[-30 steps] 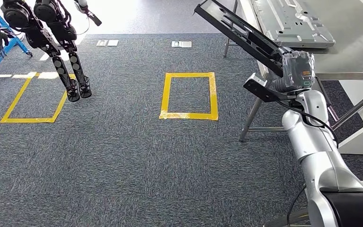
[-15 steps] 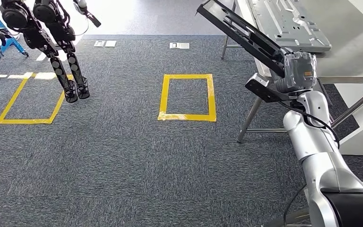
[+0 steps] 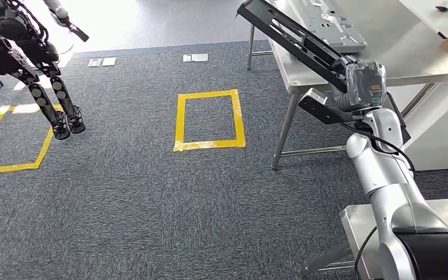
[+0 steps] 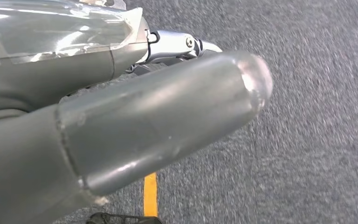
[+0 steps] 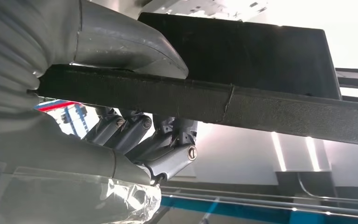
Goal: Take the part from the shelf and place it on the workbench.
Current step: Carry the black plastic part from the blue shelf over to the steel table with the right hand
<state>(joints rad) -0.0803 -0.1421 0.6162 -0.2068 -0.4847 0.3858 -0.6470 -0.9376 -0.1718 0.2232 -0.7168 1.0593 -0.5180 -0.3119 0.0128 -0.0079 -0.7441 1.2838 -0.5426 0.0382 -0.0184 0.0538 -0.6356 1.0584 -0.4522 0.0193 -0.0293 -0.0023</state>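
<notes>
My right hand (image 3: 363, 83) is raised and grips one end of a long black part (image 3: 294, 39). The part slants up and away to the left, and its far end sticks out past the left edge of the steel workbench (image 3: 408, 49). In the right wrist view the thumb lies over the black part (image 5: 242, 105) and the fingers (image 5: 142, 133) curl under it. My left hand (image 4: 144, 121) hangs over the grey carpet with its thick thumb stretched out and nothing in it.
A grey stamped metal sheet (image 3: 326, 17) lies on the workbench. A yellow tape square (image 3: 209, 119) marks the carpet beside the bench legs. Another black robot (image 3: 32, 64) stands at the far left by more yellow tape (image 3: 11, 154). A low steel surface (image 3: 443, 210) sits beside my right arm.
The whole picture has shifted left, so the camera has turned toward the workbench, which now shows more of its top and legs. My right hand still holds the black part.
</notes>
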